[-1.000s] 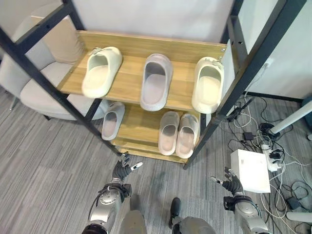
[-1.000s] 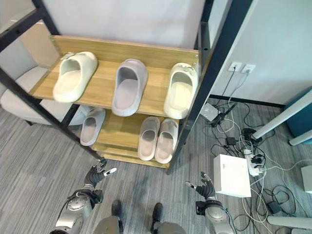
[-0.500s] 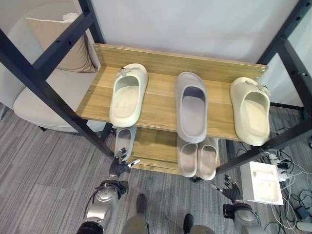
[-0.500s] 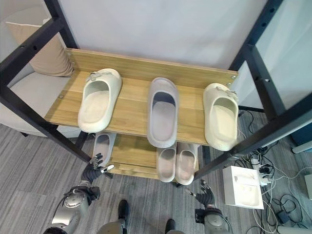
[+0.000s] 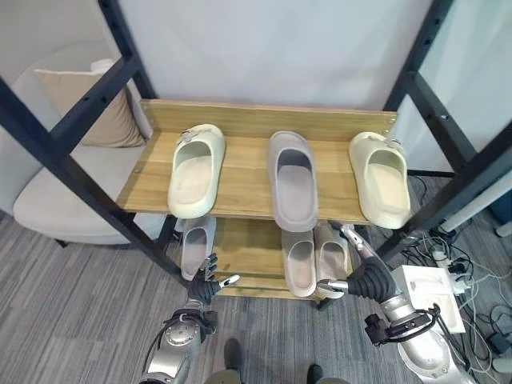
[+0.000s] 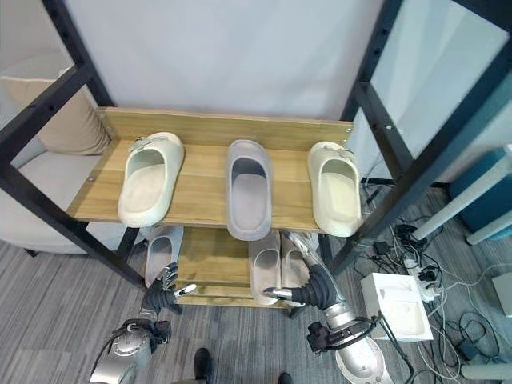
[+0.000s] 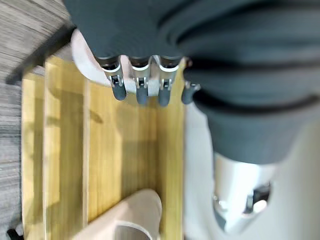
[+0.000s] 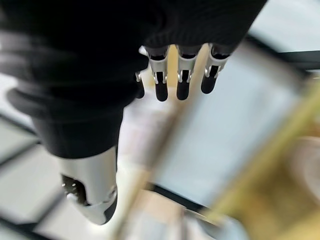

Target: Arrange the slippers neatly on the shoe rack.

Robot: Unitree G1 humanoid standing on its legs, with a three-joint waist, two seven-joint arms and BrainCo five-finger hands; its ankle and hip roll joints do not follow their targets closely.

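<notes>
On top shelf, three slippers lengthwise front-to-back; both hands empty, fingers spread.

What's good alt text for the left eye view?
Three slippers sit on the shoe rack's top shelf: cream slipper, grey slipper, cream slipper. Below, the right hand reaches near a pale pair; the left hand hangs open.

An armchair with a tan cushion sits at 9 o'clock; a white box and a tangle of cables lie on the grey floor at 4 o'clock
</notes>
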